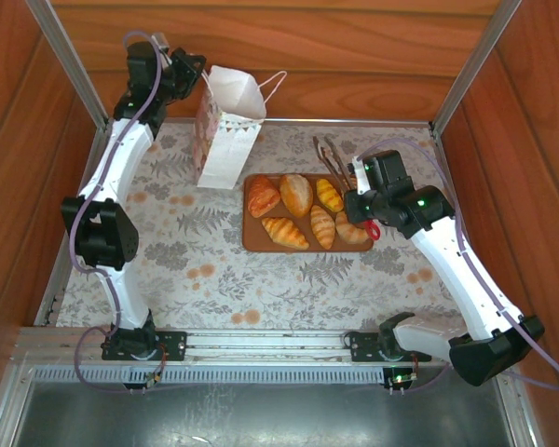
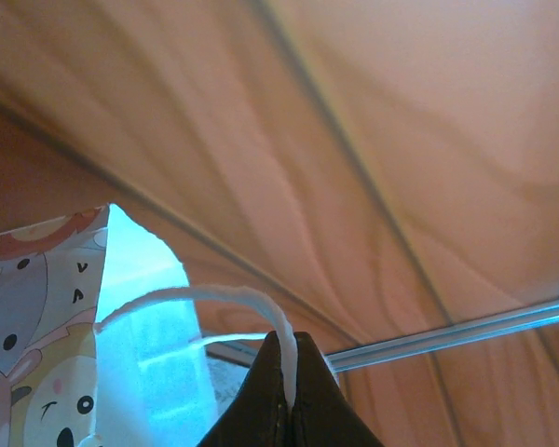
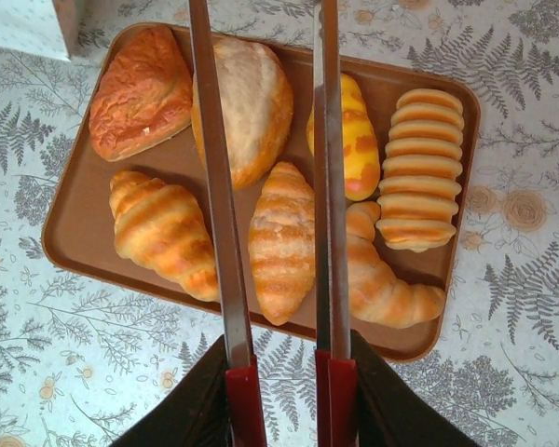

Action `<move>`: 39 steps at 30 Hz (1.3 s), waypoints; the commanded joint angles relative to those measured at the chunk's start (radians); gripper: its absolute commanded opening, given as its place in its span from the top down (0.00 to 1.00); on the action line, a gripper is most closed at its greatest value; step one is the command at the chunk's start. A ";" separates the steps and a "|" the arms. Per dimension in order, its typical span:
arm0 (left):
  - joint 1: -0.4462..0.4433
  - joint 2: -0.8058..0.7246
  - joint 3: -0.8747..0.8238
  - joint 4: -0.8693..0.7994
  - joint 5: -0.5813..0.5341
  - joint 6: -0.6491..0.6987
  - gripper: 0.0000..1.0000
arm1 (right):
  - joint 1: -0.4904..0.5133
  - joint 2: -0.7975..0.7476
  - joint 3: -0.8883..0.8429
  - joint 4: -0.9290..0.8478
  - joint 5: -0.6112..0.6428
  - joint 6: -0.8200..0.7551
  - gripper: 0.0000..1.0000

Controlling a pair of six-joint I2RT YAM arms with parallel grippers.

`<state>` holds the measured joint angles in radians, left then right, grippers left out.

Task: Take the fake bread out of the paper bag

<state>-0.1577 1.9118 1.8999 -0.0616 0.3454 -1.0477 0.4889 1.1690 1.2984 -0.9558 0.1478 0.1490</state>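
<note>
1. Top view: the small white paper bag (image 1: 225,130) with a pastel cartoon animal print stands upright at the far left. The left gripper (image 1: 197,76) is at its rim. The fake bread (image 1: 303,209), glossy golden to reddish-brown toy pastries, lies outside the bag on a flat brown tray (image 1: 256,235) just beside it. The right gripper (image 1: 365,216) is above the tray's right edge and holds long metal tongs (image 1: 331,158) with red grips.
2. Left wrist view: the left gripper's dark fingers (image 2: 252,414) are pressed together, pinching the bag's thin white cord handle (image 2: 214,293). The bag's printed side is at the lower left.
3. Right wrist view: the right gripper's fingers (image 3: 205,400) clamp the tongs by their red grips. The blades stand apart over the tray with nothing gripped between them. Seven pieces of bread fill the tray, and one croissant (image 3: 279,242) lies below the gap between the blades. I cannot tell whether the blades touch the bread.
</note>
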 commanded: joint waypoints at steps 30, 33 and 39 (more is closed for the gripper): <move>0.154 -0.326 -0.520 0.020 -0.115 0.014 1.00 | -0.029 -0.018 -0.003 0.012 -0.020 0.029 0.69; 0.166 -0.353 -0.554 0.020 -0.118 0.016 1.00 | -0.029 -0.020 -0.003 0.011 -0.021 0.031 0.69; 0.177 -0.381 -0.572 0.008 -0.113 0.032 0.95 | -0.030 -0.025 -0.003 0.010 -0.025 0.038 0.69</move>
<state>0.0132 1.5524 1.3285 -0.0460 0.2394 -1.0397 0.4694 1.1690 1.2839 -0.9497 0.1272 0.1696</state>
